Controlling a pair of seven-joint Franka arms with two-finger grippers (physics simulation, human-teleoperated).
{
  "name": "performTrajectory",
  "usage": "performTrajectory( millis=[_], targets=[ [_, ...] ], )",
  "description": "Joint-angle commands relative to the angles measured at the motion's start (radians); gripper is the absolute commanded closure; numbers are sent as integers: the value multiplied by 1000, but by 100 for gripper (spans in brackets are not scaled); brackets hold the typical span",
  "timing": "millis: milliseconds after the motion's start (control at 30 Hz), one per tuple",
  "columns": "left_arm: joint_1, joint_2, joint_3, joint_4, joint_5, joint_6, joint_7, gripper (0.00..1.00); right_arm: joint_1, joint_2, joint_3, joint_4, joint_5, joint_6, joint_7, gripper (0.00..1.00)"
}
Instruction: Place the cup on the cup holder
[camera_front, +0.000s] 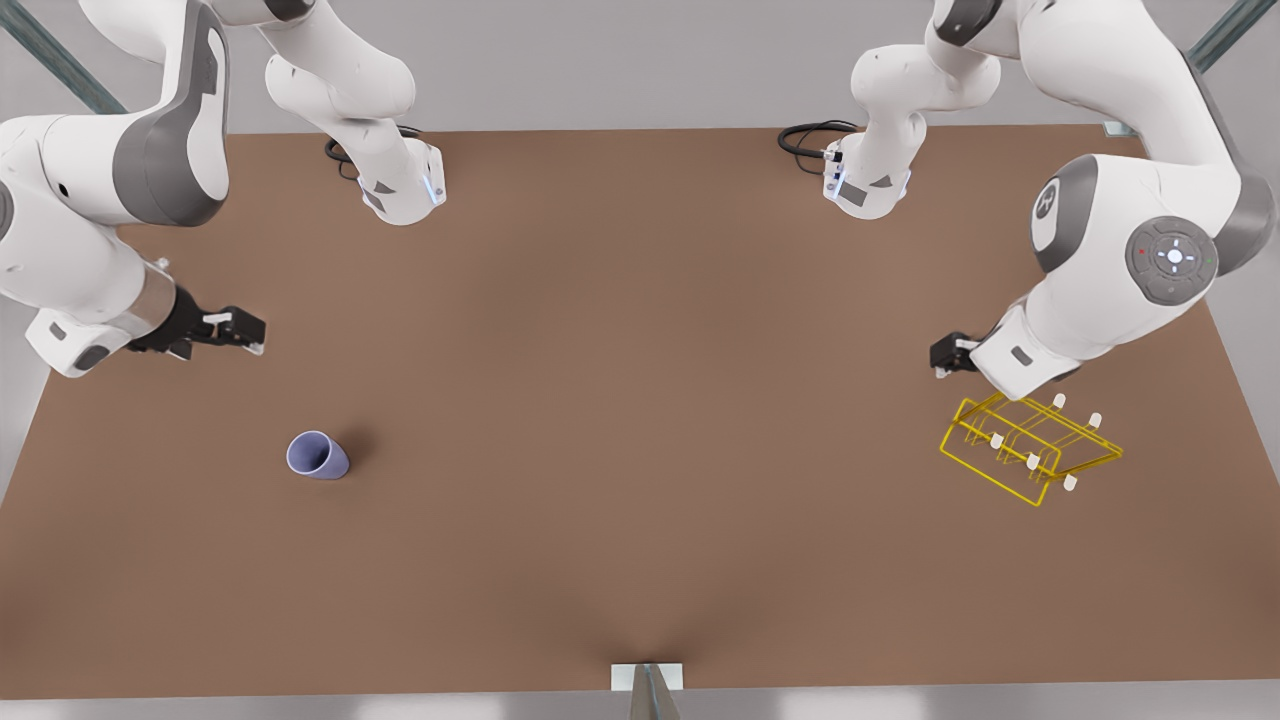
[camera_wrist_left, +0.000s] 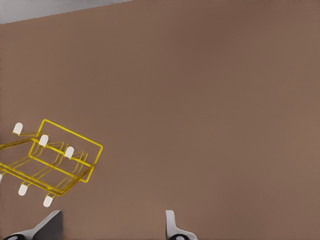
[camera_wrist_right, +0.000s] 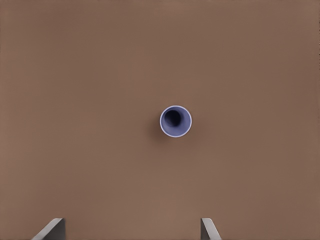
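Cup (camera_front: 318, 456) lower left on worktop (camera_front: 640, 400), upright, probably light, smooth; grip across rim. Right claw (camera_front: 240, 330) and left claw (camera_front: 945, 355) both released.

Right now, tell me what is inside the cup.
Nothing shows inside the cup: the right wrist view looks straight down into a bare, dark interior. It stands upright on the table, mouth up. The open right gripper hovers nearby; the open left gripper waits beside the cup holder.

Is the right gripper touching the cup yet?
Apart. In the right wrist view the cup stands alone on bare table, well clear of the open fingers. The front view shows the right gripper away from the cup too.
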Motion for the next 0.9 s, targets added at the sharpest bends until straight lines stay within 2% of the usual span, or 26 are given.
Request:
performTrajectory(
  millis=[0, 167, 267, 433, 867],
  targets=[
    [-5, 0, -1, -3, 27, 70, 11, 0, 2, -1, 0, 0, 0, 52, -39, 0],
    [-48, 20, 1, -10, 39, 48, -5, 0, 2, 46, 0, 0, 1, 66, -31, 0],
    [-60, 120, 1, -6, 38, 131, -21, 0, 26, 122, 2, -3, 3, 132, -33, 0],
    [-42, 175, 1, -15, 30, 168, -20, 0, 55, 224, -1, 2, 13, 228, 59, 0],
    [-48, 189, 2, -13, 33, 199, -20, 0, 115, 361, 2, 109, 46, 376, 147, 0]
  ],
)
